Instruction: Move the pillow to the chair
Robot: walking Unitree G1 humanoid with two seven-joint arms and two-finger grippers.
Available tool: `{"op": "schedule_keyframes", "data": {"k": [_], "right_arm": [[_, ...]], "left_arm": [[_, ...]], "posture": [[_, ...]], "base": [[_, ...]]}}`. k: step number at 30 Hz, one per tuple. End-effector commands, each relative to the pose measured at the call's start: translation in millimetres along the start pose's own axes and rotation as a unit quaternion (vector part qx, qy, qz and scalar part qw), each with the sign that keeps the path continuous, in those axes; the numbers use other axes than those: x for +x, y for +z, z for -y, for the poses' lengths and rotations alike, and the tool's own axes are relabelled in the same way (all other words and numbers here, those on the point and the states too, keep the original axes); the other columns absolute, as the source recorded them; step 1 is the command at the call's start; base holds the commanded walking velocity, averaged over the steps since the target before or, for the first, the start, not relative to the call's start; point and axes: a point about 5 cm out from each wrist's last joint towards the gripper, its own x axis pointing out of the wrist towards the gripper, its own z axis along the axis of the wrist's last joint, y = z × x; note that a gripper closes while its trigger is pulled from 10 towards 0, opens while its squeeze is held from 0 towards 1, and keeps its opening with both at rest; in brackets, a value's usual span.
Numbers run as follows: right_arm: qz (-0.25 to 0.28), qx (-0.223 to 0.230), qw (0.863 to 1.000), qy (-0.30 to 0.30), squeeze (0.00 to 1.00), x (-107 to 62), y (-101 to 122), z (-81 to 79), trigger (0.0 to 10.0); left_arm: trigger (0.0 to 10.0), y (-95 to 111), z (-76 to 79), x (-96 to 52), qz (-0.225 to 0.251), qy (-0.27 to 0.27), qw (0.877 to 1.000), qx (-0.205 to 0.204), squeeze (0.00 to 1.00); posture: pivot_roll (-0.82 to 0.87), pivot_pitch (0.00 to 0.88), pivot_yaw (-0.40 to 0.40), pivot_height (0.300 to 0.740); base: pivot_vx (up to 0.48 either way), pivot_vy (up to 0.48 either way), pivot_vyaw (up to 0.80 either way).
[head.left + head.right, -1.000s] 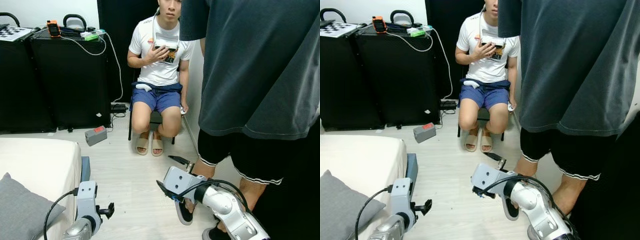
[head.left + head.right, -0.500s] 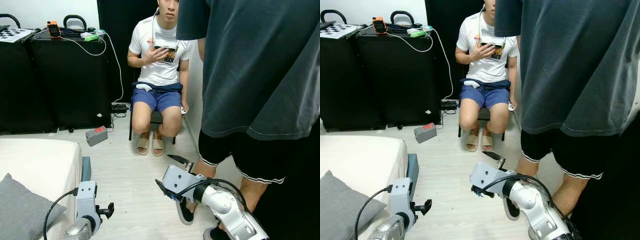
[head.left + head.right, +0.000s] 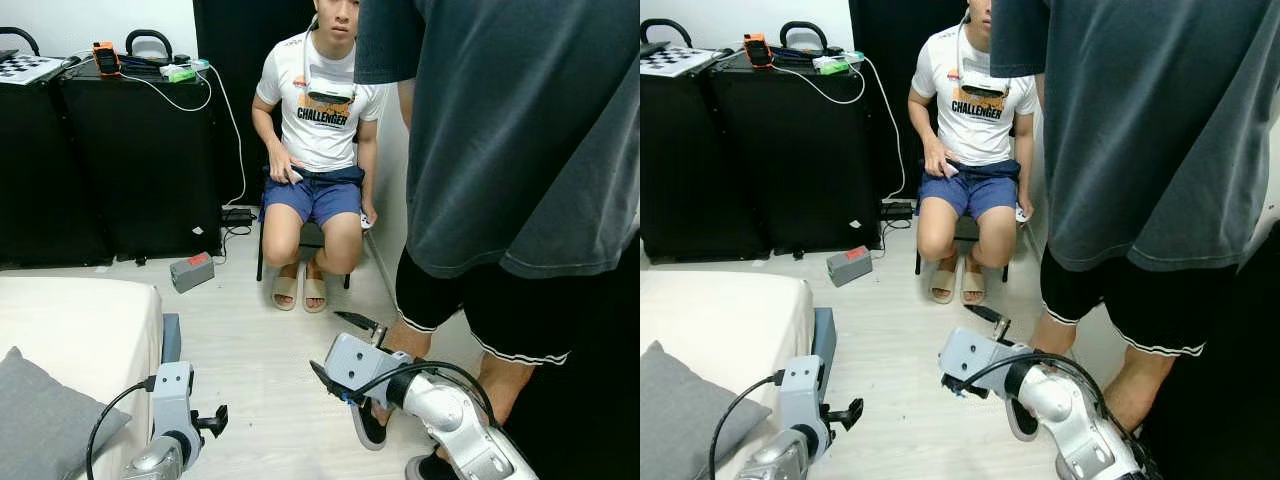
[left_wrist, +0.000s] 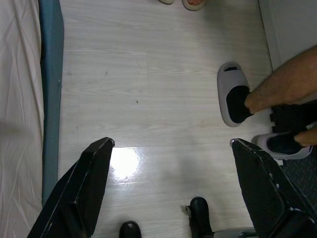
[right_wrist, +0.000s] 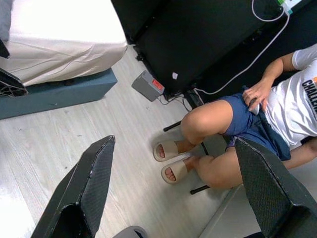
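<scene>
Grey pillow (image 3: 45,420) lies on the white bed (image 3: 85,320) at the robot's lower left, nothing touching it. Left gripper (image 4: 168,186) hangs low beside the bed edge, fingers spread w/ bare wood floor (image 3: 255,350) between them. Right gripper (image 5: 173,191) held out over the floor, fingers also spread, holding nothing. Chair (image 3: 312,235) sits approx. straight ahead by the dark curtain, mostly hidden under a seated person (image 3: 318,130). 2nd person (image 3: 510,200) stands close on the right. Black desk (image 3: 130,160) w/ cables at back left
</scene>
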Motion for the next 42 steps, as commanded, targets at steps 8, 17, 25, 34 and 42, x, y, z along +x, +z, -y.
{"op": "schedule_keyframes", "data": {"k": [8,17,25,34,42], "right_arm": [[-0.001,0.006,1.0,0.003,0.0,1.7,0,-1.2,10.0],[0.0,0.0,1.0,0.002,0.0,0.9,1,-1.6,10.0],[0.002,0.02,0.999,-0.046,0.0,-1.4,1,8.8,10.0],[-0.089,0.219,0.944,-0.23,0.0,-34.1,-58,52.6,10.0],[-0.196,0.335,0.86,-0.331,0.0,-72.9,-117,47.5,10.0]], "left_arm": [[10.0,-1,-4.4,-1.0,-0.008,0.0,1.0,0.014,0.0],[10.0,-1,-4.8,-1.1,-0.008,0.001,1.0,0.012,0.0],[10.0,0,-4.4,-0.6,-0.007,0.001,1.0,0.011,0.0],[10.0,1,-4.7,-0.3,-0.008,0.004,1.0,0.008,0.0],[10.0,0,-5.0,-0.3,-0.01,0.008,1.0,0.006,0.0]], "posture": [[-0.09,0.0,-0.065,0.74],[-0.09,0.0,-0.064,0.74],[-0.09,0.0,-0.057,0.74],[-0.1,0.0,-0.048,0.74],[-0.1,0.0,-0.048,0.74]], "base": [[0.0,0.0,0.0],[0.0,0.0,0.0],[0.0,0.0,0.0],[0.0,0.0,0.0],[0.0,0.0,0.0]]}}
